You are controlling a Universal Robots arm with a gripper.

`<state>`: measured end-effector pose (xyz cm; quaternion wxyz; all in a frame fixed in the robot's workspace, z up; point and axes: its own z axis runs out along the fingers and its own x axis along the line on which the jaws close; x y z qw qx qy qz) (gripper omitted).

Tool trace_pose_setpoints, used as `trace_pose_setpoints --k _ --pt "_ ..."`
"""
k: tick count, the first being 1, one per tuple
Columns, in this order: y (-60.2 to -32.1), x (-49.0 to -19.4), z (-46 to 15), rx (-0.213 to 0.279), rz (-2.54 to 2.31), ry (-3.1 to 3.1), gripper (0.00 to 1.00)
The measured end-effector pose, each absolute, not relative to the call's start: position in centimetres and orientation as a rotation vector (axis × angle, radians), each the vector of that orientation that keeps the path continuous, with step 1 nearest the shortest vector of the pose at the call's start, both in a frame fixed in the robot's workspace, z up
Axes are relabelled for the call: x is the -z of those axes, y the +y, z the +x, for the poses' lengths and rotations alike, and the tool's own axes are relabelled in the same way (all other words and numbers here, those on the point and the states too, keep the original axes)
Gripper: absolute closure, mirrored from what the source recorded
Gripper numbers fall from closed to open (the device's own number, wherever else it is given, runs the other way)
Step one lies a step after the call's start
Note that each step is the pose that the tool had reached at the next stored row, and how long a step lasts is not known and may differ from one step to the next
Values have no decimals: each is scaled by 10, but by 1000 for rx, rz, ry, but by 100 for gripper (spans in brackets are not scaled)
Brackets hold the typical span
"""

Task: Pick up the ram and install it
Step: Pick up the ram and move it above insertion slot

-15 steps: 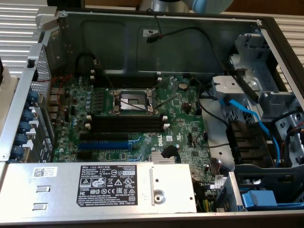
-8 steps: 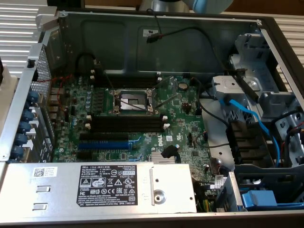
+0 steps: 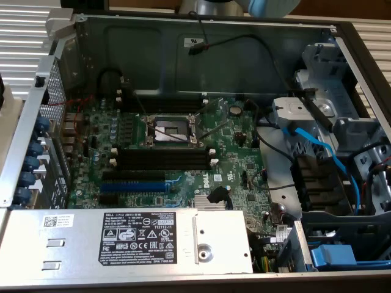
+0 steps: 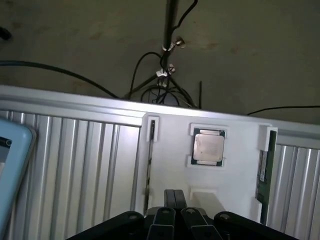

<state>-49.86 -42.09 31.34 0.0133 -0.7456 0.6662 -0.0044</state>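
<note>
The gripper (image 4: 175, 196) hangs pinched shut on nothing over a white holder (image 4: 172, 145), so the pick-up is not yet begun. The ram (image 4: 264, 170) stands on edge in the holder's side slot, past the processor chip (image 4: 208, 148). Grasping it likely calls for parted jaws squared across its thin edge.

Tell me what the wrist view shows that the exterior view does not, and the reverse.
Wrist view: the gripper, its jaws shut with nothing between them, pointing toward a white holder that carries the ram standing on its edge and a square processor chip; beyond it, a dark floor with cables.
Exterior view: the open computer case with the green motherboard, the empty black memory slots, the blue expansion slot and the labelled power supply.
Both: a ribbed metal surface beside the holder and beside the case.
</note>
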Motion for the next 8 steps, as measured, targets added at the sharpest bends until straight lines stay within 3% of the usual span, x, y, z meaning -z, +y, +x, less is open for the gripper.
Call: trace_pose_setpoints --k 8 --pt "-436 -302 -487 -6 -2313 2067 89"
